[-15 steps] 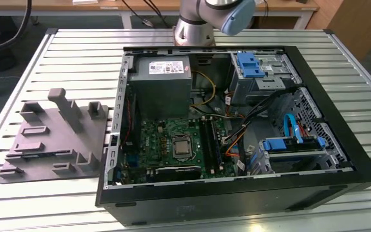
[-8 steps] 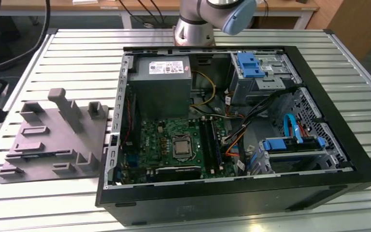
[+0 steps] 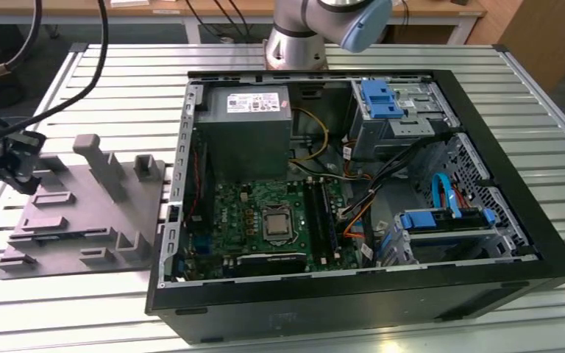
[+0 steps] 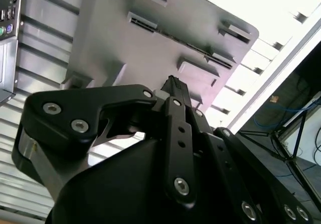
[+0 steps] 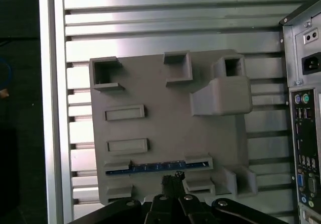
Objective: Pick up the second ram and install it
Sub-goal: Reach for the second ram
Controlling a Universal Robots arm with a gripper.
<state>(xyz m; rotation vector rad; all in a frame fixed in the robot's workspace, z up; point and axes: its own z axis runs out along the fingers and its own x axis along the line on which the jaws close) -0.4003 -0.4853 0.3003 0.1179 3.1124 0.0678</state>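
The second ram (image 5: 155, 167) is a thin blue strip standing on edge in a long slot of the grey fixture plate (image 5: 165, 108). In the first wrist view my gripper (image 5: 173, 176) hangs well above the plate, a little to one side of the strip's middle, with its black fingers together and nothing between them. In the exterior view the gripper (image 3: 15, 158) is over the far corner of the fixture plate (image 3: 76, 213), at the exterior view's left. The second wrist view looks past the gripper (image 4: 173, 82) onto the plate (image 4: 130, 53).
An open black computer case (image 3: 518, 243) lies at the exterior view's right, with the green motherboard (image 3: 263, 220), its black memory slots (image 3: 319, 213) and the grey power supply (image 3: 248, 125). Tall blocks (image 3: 101, 165) rise from the fixture. The arm's base (image 3: 297, 37) stands behind the case.
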